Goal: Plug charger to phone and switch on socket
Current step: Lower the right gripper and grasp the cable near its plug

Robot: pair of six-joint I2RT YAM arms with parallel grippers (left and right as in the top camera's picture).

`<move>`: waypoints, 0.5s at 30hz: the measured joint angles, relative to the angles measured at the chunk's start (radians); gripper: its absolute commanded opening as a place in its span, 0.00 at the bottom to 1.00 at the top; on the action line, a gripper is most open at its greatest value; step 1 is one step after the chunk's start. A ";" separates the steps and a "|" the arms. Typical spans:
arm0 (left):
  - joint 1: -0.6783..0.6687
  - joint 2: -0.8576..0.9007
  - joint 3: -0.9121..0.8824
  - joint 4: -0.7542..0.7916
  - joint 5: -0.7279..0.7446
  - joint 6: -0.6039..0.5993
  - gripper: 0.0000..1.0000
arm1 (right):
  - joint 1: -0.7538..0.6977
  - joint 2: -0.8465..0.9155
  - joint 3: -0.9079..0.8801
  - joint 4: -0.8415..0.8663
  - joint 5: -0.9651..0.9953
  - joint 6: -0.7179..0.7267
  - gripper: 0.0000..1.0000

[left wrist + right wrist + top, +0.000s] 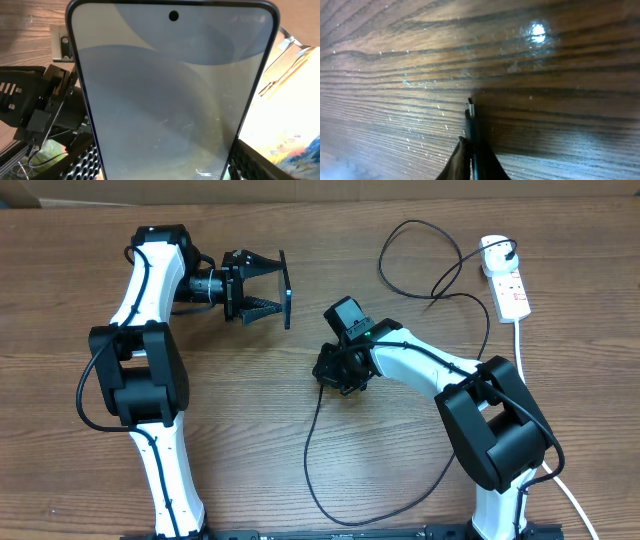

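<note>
Charger [309, 450] first. In the overhead view its thin black cable snakes from the white adapter [491, 248] on the socket [510, 285] at the far right, loops across the table [250, 430], swings down near the front edge and climbs back up to the right gripper [338, 375] mid-table. That gripper points down at the wood and is pinched tight on the plug end. The phone [288, 300] sits well to the left of it, clamped in the left gripper [278, 288]. You only see it as a thin dark strip, so it looks stood on end with its bottom edge facing up at the camera.

Left wrist view: the phone [170, 100] fills the frame, screen toward the camera. Its long axis runs bottom to top, and the punch-hole camera end is furthest from the gripper. The textured fingers [82, 165] hug both long edges near the bottom, so the jaws are spread about a phone's width and holding it.

Right wrist view: the fingers [456, 162] are squeezed together around the plug [470, 112]. The plug lines up with them, its little metal tip poking straight out toward the top of the frame, low over the wood. Can't tell if it actually touches the table [395, 60].
</note>
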 measured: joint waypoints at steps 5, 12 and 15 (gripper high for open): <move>0.000 0.000 0.000 0.000 0.000 0.000 0.57 | -0.018 0.004 0.000 -0.006 -0.028 0.000 0.04; 0.000 0.000 0.000 0.000 0.000 0.000 0.57 | -0.027 0.008 0.000 -0.009 -0.077 -0.014 0.04; 0.000 0.000 0.000 0.000 0.000 0.000 0.57 | -0.032 0.011 0.000 -0.015 -0.121 -0.031 0.04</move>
